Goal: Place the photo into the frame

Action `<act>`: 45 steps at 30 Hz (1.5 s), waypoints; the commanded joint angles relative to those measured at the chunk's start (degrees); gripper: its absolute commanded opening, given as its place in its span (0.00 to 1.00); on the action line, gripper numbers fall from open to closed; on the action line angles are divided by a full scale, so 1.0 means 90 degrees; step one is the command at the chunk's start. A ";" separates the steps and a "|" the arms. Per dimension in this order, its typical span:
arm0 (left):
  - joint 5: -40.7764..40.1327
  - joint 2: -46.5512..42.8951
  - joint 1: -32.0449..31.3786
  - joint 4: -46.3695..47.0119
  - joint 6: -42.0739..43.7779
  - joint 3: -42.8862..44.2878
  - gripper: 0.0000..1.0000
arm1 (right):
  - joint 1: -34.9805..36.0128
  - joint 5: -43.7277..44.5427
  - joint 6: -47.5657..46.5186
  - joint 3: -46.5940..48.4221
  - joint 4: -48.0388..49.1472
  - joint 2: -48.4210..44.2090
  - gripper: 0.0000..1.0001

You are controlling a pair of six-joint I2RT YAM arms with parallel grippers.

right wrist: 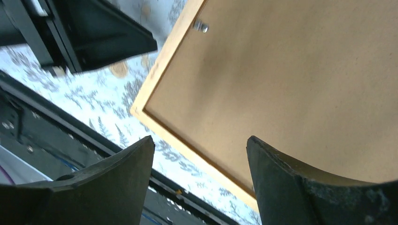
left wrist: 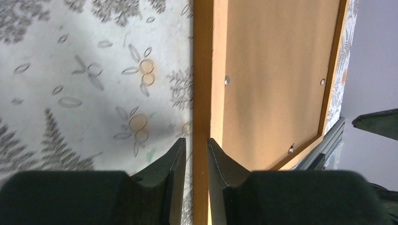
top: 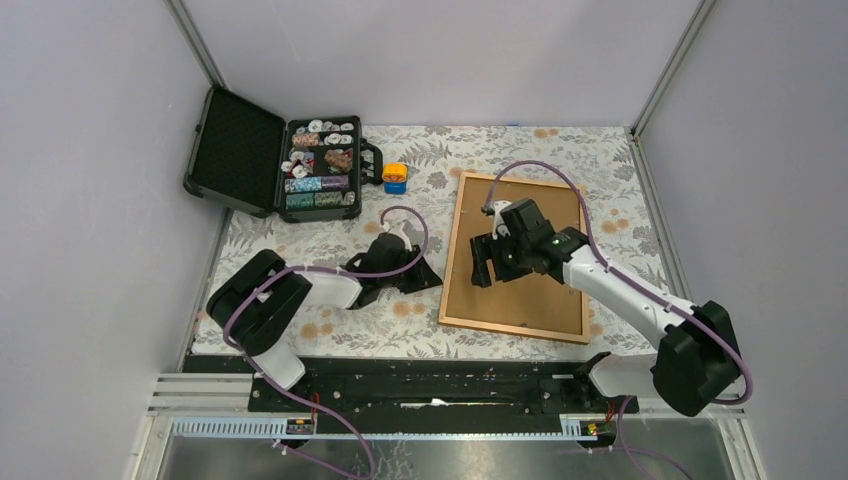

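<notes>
One frame (top: 452, 250) lies back-up on the tabletop (top: 420, 190) with one board (top: 530, 295) in it and three clips (left wrist: 227, 80) showing; no photo is in view (perhaps under the board). The right fingers (right wrist: 126, 173) are spread wide over the frame, while the left fingers (left wrist: 176, 164) sit narrow at its edge, and I cannot tell whether they grip it. A pull there could skew the frame.

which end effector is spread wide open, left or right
The right end effector, fingers spread wide above the plain brown backing board in the light-brown wooden frame. The left end effector has only a narrow gap.
</notes>
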 commanded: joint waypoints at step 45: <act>-0.1427 -0.2471 -0.0017 0.1643 -0.0386 -0.2169 0.45 | 0.1992 0.3227 0.1043 0.2892 -0.0113 0.4311 0.00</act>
